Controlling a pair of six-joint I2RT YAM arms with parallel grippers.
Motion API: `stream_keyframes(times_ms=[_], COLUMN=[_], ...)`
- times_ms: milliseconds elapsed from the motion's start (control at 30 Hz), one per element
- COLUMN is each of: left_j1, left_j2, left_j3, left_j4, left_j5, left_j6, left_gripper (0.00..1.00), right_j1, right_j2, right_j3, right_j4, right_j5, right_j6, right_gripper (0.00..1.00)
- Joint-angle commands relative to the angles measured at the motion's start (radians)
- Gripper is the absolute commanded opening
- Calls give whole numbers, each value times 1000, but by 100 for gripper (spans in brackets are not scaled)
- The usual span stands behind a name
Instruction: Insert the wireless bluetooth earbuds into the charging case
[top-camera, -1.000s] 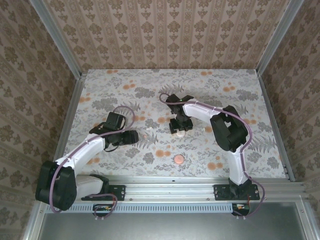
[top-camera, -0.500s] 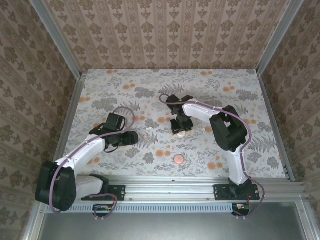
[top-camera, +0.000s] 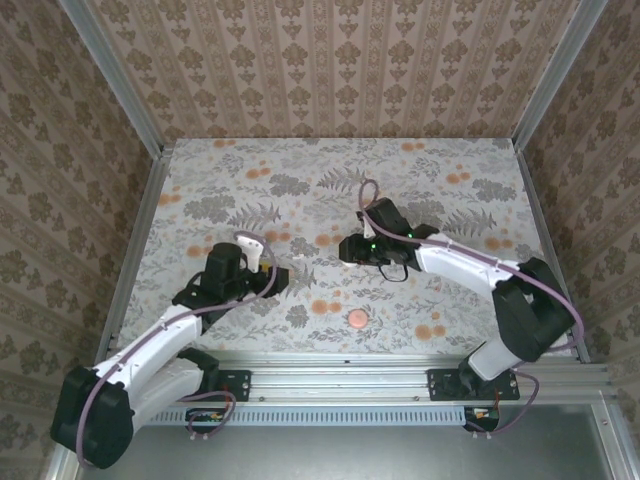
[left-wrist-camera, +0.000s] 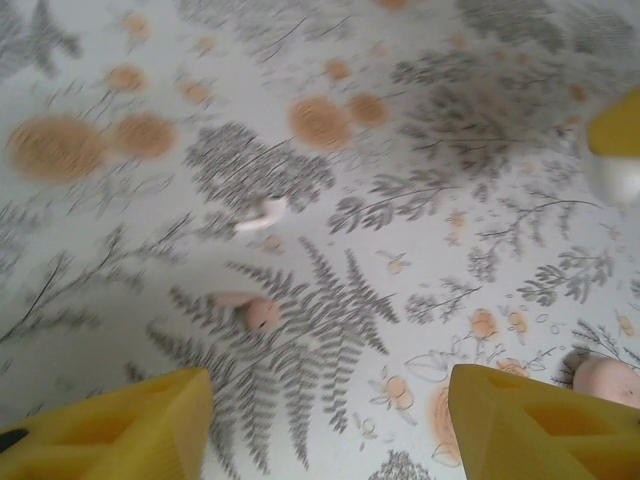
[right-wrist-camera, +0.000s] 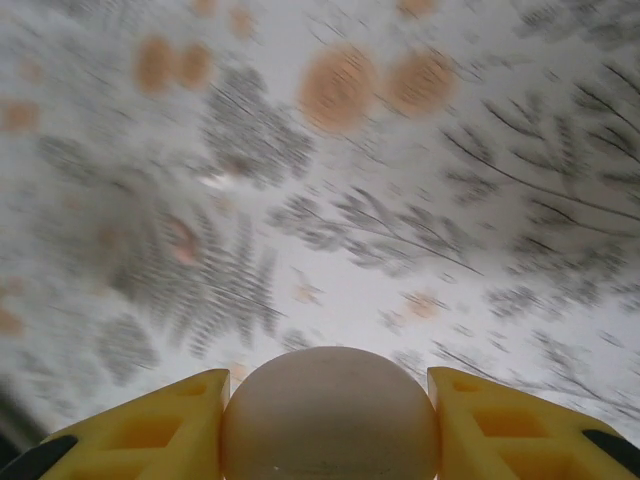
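Nothing inserted yet. Pinkish earbud (left-wrist-camera: 262, 313) lies loose mid-desk, left of centre. Left gripper (left-wrist-camera: 326, 388) above it, jaws wide, empty. Right gripper (right-wrist-camera: 328, 398) jaws clamp round cream charging case (right-wrist-camera: 330, 435). Pickup and seating remain.

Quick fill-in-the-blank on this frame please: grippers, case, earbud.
1. The right gripper holds the round case between jaws coloured ___.
2. The left gripper has its jaws ___, with nothing between them.
3. The pink earbud lies on the ___, ahead of the left gripper.
Missing words: yellow; open; table.
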Motion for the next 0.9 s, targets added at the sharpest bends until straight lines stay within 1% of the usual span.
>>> stream_keyframes(times_ms=[0, 133, 300, 400, 567, 667, 867], left_j1=[-34, -95, -162, -176, -189, -207, -240], left_j2=[-18, -37, -49, -37, -22, -2, 11], left_j3=[-42, -65, -107, -100, -111, -105, -129], left_j4=[213, 266, 401, 425, 516, 542, 631], left_j5=[51, 73, 99, 100, 108, 107, 43], left_j6=[137, 230, 303, 332, 336, 327, 306], left_gripper=[64, 66, 69, 69, 70, 70, 69], right_j1=[4, 23, 72, 98, 143, 157, 185], right_j2=[-51, -120, -191, -206, -208, -208, -204], right_j3=[-108, -177, -190, -213, -243, -265, -289], right_j4=[348, 487, 521, 580, 677, 714, 783], right_j5=[-97, -106, -64, -42, -45, -49, -28], right_j6=[164, 188, 169, 171, 183, 186, 216], right_gripper=[39, 39, 40, 41, 41, 41, 41])
